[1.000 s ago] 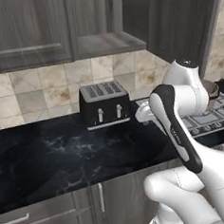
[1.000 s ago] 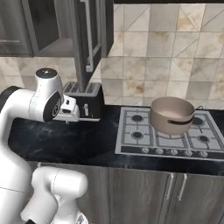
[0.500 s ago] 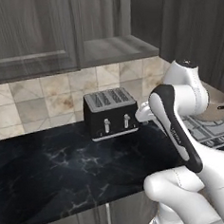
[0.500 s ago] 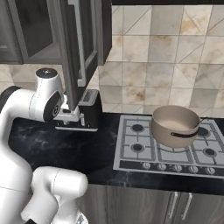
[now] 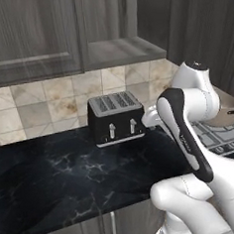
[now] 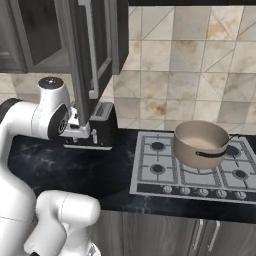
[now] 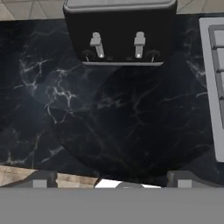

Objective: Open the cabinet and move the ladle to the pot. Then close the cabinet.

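The cabinet (image 5: 114,48) hangs above the toaster with its door (image 6: 98,40) swung out towards me and its silver bar handle (image 6: 92,50) facing right. On the middle of the stove stands the taupe pot (image 6: 201,143), also at the right edge of the left base view (image 5: 223,114). A thin dark rod (image 6: 233,137) juts over the pot's right rim; I cannot tell whether it is the ladle. My gripper (image 7: 111,181) hovers open over the black counter just in front of the toaster, nothing between its fingertips (image 7: 40,180). The hand (image 6: 77,131) sits below the open door.
A black four-slot toaster (image 7: 120,30) stands against the tiled wall, close ahead of the hand. The grey gas stove (image 6: 160,172) lies to its right. The dark marble counter (image 5: 64,183) stretches left. A shut cabinet door (image 5: 30,36) is at upper left.
Both base views have shifted and the scene has grown larger, so the camera has moved nearer the counter. The door stays open, and the arm keeps much the same pose.
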